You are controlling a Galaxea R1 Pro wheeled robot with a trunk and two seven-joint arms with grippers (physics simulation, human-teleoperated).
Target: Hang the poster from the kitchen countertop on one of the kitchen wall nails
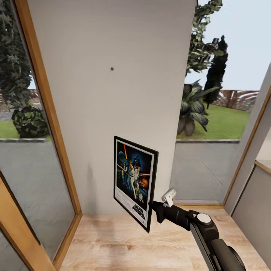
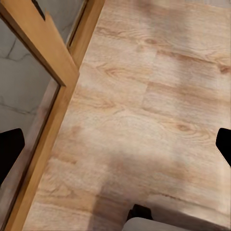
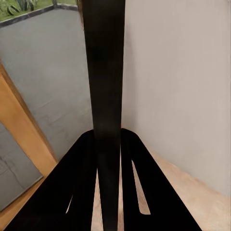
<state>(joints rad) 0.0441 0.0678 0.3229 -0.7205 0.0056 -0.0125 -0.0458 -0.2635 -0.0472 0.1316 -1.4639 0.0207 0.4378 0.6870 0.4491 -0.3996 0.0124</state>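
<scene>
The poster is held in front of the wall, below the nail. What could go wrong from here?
1. The nail is a tiny speck well above the poster, so the lift may miss it.
2. The right gripper pinches only the poster's right edge; the frame might slip or swing.
3. The poster is turned at an angle to the wall, so an edge could bump it first.

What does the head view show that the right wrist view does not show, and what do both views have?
Head view alone: the poster's printed face, the wall nail high above it, the right arm, and garden trees through the windows.

Right wrist view alone: the poster's thin black edge clamped between the right gripper's jaws.

Both: the poster, the pale wall, the wooden floor and a wooden window frame.
</scene>
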